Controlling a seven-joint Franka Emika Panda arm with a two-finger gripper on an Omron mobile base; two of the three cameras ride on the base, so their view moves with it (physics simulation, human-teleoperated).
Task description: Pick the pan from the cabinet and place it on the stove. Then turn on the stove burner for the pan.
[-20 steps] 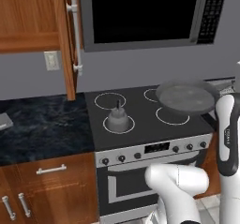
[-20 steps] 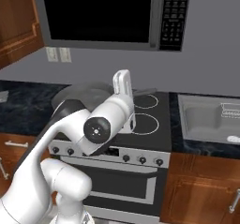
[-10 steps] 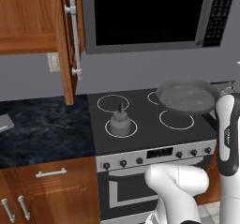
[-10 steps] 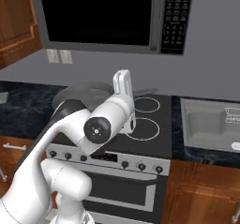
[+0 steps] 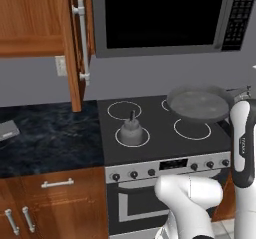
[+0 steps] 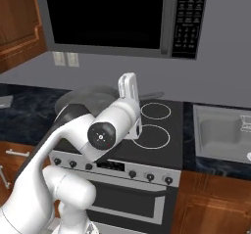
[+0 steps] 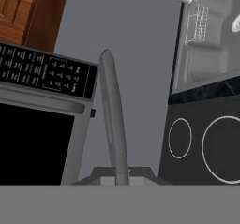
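The base has shifted, arm and pan with it; hand (image 7: 123, 178) pinching the pan (image 5: 197, 104) over the stove (image 5: 160, 135).

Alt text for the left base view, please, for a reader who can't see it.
A dark-grey pan hangs just above the right rear of a black stove, carried by the white robot arm at the right edge. A small grey kettle sits on the front left burner, and a wooden cabinet door stands open at upper left.

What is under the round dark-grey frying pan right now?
The round dark-grey frying pan hangs over the black glass cooktop's right side, covering most of the back right white ring; the front right ring shows just below it.
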